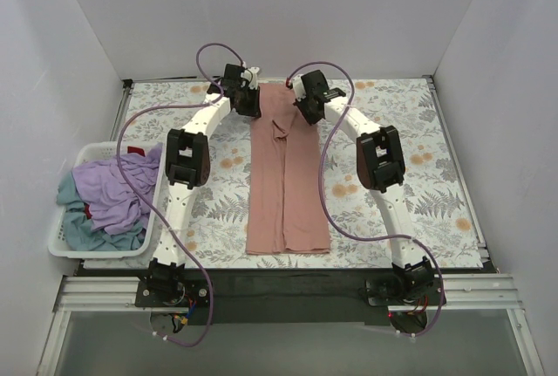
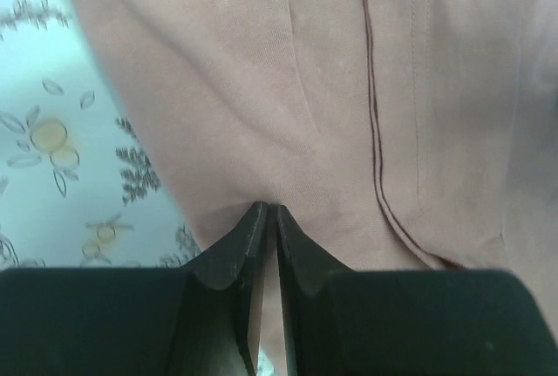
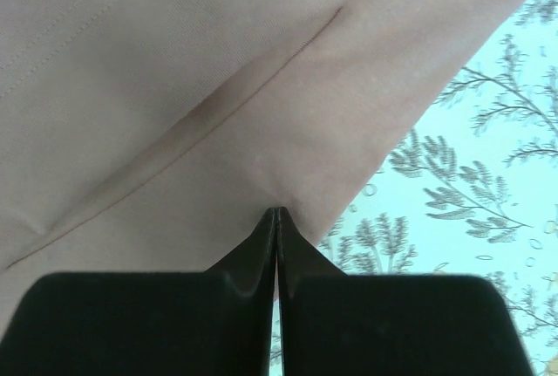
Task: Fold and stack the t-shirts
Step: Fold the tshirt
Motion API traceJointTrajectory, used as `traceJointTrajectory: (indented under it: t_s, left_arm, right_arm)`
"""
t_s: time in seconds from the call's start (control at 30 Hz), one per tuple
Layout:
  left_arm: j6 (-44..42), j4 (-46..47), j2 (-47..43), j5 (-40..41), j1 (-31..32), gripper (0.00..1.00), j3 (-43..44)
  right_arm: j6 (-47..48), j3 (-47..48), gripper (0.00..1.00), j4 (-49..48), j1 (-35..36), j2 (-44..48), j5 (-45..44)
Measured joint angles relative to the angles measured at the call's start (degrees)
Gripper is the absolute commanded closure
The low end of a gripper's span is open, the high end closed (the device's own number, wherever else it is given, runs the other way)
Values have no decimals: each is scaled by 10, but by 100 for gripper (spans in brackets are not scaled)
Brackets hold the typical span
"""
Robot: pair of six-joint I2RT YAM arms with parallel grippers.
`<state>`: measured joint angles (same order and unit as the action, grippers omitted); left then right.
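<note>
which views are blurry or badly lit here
Top external: sharp, evenly lit, no glare. Left wrist: pink t-shirt in focus, tablecloth washed out and soft, left hand a dark silhouette. Right wrist: similar, right hand dark, tablecloth overexposed.

Largely hidden under lavender t-shirt [image 1: 113,188]: teal t-shirt [image 1: 81,231]

A robot lab test cell: plain white walls [image 1: 279,18] box in a leaf-print surface [image 1: 427,140], with left arm [image 1: 186,167] and right arm [image 1: 381,160] bolted to a metal rail [image 1: 288,291]
</note>
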<state>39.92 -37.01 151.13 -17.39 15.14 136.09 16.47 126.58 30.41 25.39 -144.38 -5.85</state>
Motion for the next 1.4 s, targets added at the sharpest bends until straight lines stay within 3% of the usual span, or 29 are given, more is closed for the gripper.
traceJointTrajectory:
  t_s: [0.27, 0.4, 0.47, 0.57, 0.63, 0.67, 0.7, 0.77, 0.87, 1.17, 1.33, 1.4]
  left_arm:
    - [-16, 83, 19, 5, 3, 87, 6]
    - [-17, 108, 23, 6, 5, 77, 5]
    - [-18, 122, 23, 8, 5, 65, 0]
    - [-20, 133, 13, 9, 6, 50, -14]
    - [-19, 130, -5, 9, 5, 42, -32]
    - [-19, 129, -19, 7, 3, 20, -45]
    - [-22, 127, -37, 5, 1, 18, -63]
    - [-13, 119, -85, 2, -3, 17, -101]
    - [-13, 119, -189, -10, -8, 17, -174]
    - [-136, 129, -566, -139, -11, 14, -426]
    - [-239, 97, -766, -259, -11, 17, -704]
    - [-283, 89, -836, -287, -4, 22, -823]
  right_arm:
    - [5, 35, 99, -32, -18, -28, -41]
    - [20, 35, 99, -54, -25, -32, -50]
    - [30, 35, 99, -58, -27, -32, -55]
    - [39, 22, 81, -66, -28, -25, -53]
    - [44, -1, 64, -63, -29, -3, -43]
    - [46, -12, 58, -60, -29, 14, -35]
    - [49, -23, 41, -57, -29, 33, -25]
    - [56, -47, 17, -52, -28, 94, 0]
    - [82, -93, 2, -62, -24, 210, 40]
    - [207, -330, 2, -93, 50, 598, 158]
    - [248, -537, 4, -30, 122, 692, 198]
    - [262, -616, 12, 4, 144, 709, 215]
